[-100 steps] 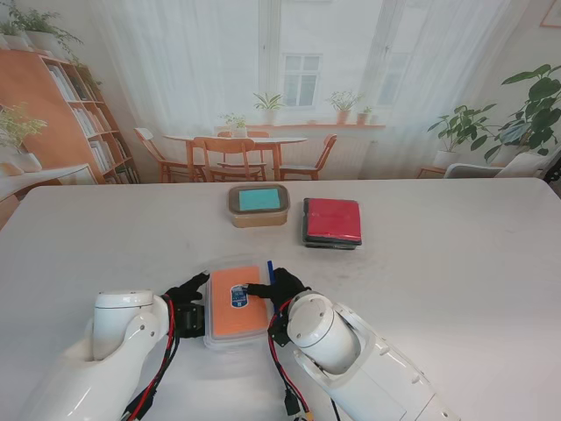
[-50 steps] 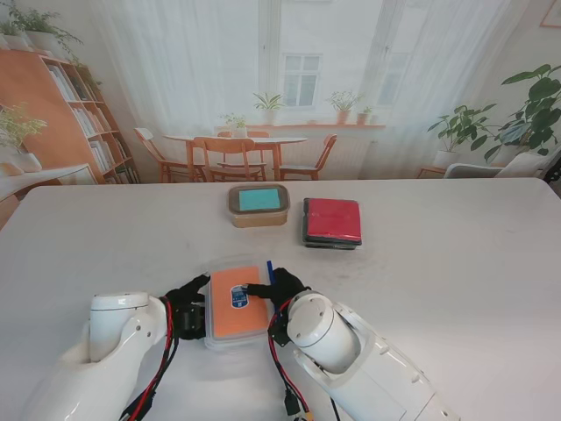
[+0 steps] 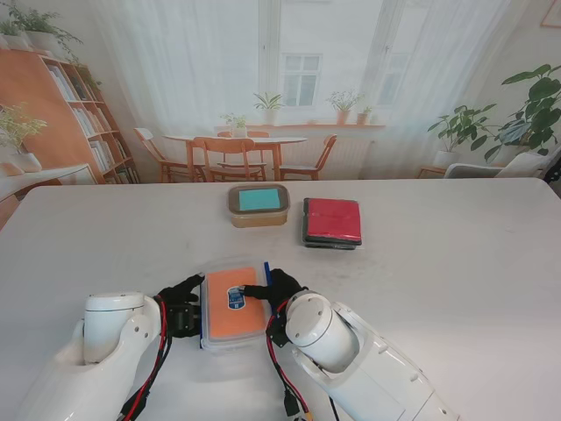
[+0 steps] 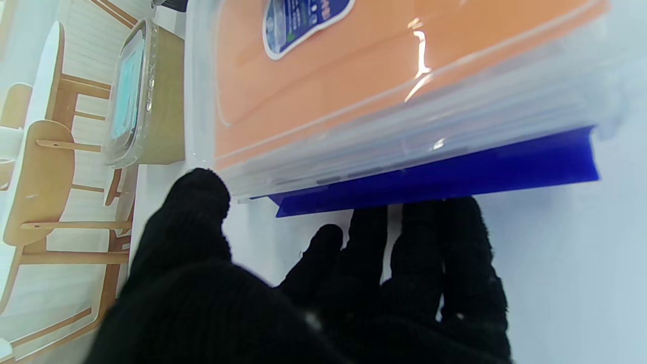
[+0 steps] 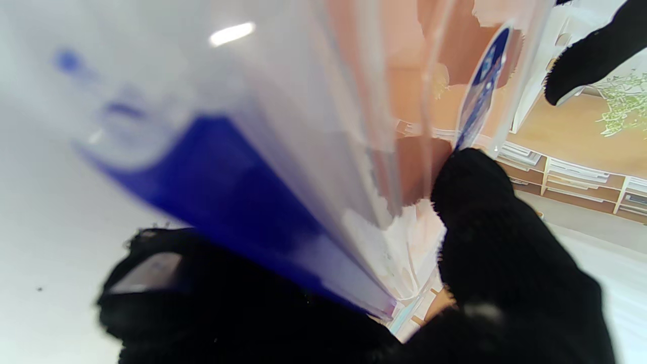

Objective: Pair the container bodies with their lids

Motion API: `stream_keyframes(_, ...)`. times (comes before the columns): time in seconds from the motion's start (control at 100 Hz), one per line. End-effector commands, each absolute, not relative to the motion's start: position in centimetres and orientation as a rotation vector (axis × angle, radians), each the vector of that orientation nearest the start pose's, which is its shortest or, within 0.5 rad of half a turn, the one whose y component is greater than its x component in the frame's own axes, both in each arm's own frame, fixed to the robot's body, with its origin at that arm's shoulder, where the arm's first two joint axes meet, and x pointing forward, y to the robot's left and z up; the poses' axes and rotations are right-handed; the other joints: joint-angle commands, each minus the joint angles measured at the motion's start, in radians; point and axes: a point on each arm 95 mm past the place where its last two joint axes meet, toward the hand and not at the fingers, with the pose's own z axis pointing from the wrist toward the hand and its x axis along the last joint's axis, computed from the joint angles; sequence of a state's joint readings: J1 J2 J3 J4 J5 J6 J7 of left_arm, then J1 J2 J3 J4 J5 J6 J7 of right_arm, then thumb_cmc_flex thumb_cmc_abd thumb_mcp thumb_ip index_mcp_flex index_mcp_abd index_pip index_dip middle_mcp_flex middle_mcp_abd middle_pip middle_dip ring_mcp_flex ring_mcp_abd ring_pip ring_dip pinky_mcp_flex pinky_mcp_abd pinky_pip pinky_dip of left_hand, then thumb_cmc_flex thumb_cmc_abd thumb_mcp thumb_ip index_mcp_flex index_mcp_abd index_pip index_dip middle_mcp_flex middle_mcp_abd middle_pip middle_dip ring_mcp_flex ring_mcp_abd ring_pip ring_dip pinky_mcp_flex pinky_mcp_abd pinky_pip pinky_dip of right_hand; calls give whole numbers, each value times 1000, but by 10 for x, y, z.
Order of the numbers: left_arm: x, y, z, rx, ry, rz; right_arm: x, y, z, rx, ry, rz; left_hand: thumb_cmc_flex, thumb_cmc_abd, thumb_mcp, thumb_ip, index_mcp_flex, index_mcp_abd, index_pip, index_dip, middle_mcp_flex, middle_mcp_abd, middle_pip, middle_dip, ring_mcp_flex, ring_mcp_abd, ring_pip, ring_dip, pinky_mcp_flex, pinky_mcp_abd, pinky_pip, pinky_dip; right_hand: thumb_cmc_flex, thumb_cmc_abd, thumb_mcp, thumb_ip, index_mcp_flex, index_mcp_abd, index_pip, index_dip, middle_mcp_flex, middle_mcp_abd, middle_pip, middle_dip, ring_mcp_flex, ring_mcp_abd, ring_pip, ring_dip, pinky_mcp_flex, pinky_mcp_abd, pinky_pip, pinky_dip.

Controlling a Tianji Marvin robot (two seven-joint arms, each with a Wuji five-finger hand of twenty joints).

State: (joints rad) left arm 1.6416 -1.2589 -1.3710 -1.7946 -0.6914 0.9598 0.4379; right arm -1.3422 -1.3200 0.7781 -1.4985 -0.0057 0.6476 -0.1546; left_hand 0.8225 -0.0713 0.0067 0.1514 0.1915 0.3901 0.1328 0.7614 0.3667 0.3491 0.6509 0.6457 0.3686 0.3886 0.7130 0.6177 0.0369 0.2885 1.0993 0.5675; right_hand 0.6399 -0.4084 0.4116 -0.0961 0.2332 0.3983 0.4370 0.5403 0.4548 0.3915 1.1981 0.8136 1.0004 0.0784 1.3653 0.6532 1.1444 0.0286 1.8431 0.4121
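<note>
Right hand (image 3: 277, 290) pinches the orange-lidded container (image 3: 235, 306) with thumb on its lid, apparently seating it; left hand (image 3: 181, 307), fingers spread, braces the opposite blue clip (image 4: 434, 177).

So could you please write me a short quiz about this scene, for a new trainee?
1. True or false: the orange-lidded container lies between the left hand and the right hand.
2. Which lies farther to my right: A, the teal-lidded container, or B, the red-lidded container?
3. What colour are the orange-lidded container's side clips?

Key: 1 true; 2 B; 3 blue.
</note>
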Motion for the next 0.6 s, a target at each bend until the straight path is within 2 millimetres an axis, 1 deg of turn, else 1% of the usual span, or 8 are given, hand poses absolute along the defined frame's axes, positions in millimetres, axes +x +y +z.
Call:
stream_keyframes(0.0,356,2,-343,-3064,25,-938,381,170,-376,-2633,-1219,-1449,34,-19,14,30,5,19,-8,13,38,-22,45,24,45,-8,67,32,5,-13,39,18,221,-13,231,83,-16,-25,3,11,-24,-15,32,15,48,-97,159,50,67,-434,150,14)
stream_keyframes(0.28,358,6,-337,-3051,68,-966,382,170,-377,-2635,-1234,-1455,38,-22,15,31,16,22,-8,17,47,-17,46,27,53,-1,73,37,9,-6,47,23,220,-19,239,79,-17,-26,4,11,-24,-17,35,15,51,-100,160,50,67,-434,150,14)
stream_keyframes(0.59,359,9,-329,-2991,277,-1003,382,171,-376,-2635,-1223,-1456,43,-30,16,33,33,28,-9,15,65,-11,47,28,68,7,83,40,19,6,63,33,219,-16,239,78,-18,-26,5,12,-25,-17,37,15,53,-103,161,49,67,-434,150,14)
